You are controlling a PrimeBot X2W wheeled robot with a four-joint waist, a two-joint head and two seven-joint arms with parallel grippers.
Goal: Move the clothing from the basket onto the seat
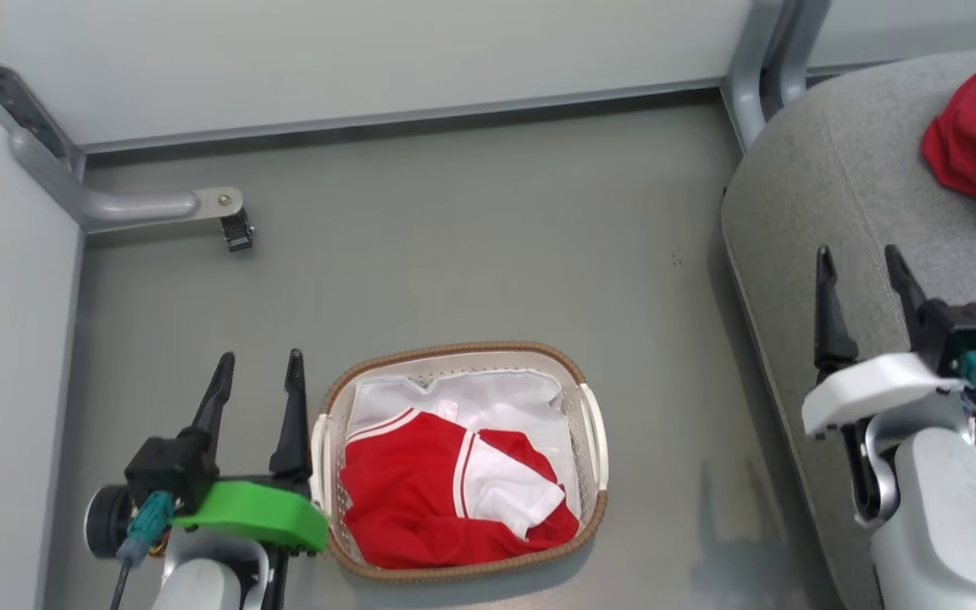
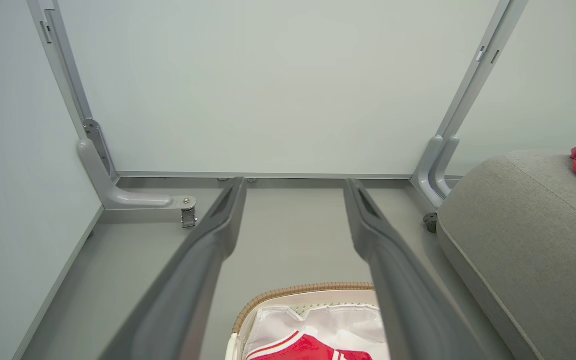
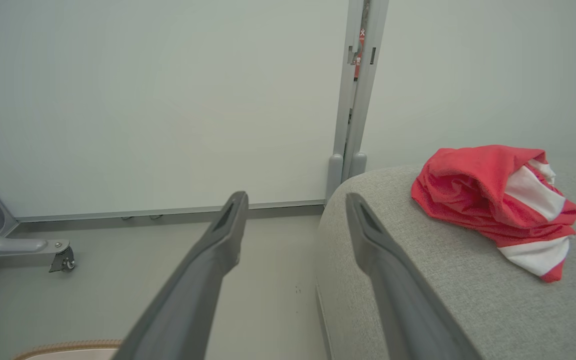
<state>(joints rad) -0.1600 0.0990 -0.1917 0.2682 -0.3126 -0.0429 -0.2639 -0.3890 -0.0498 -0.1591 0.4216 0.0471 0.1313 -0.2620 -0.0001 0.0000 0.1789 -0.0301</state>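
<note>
Laundry half moved: a white perforated basket [image 1: 454, 347] with a brown woven rim sits on the grey floor [image 1: 454, 237]. Inside it, one red garment [image 1: 407, 500] with white panels and stripe trim lies crumpled over a white cloth liner [image 1: 496, 398], which shows at the basket's far end. The second red garment [image 1: 975, 140] lies bunched on the grey seat [image 1: 835, 212], well apart from the basket, to the robot's right and farther back.

The left gripper [image 1: 259, 360] hangs just beside the basket's left handle, fingers spread and empty. The right gripper [image 1: 856, 252] hangs over the seat's rounded edge, the one facing the basket, its fingers likewise spread and empty.

Beyond the basket, bare floor runs to pale wall panels [image 1: 369, 59]. A grey metal foot [image 1: 158, 205] with a small castor juts out from the far left corner. Open floor lies between basket and seat.
</note>
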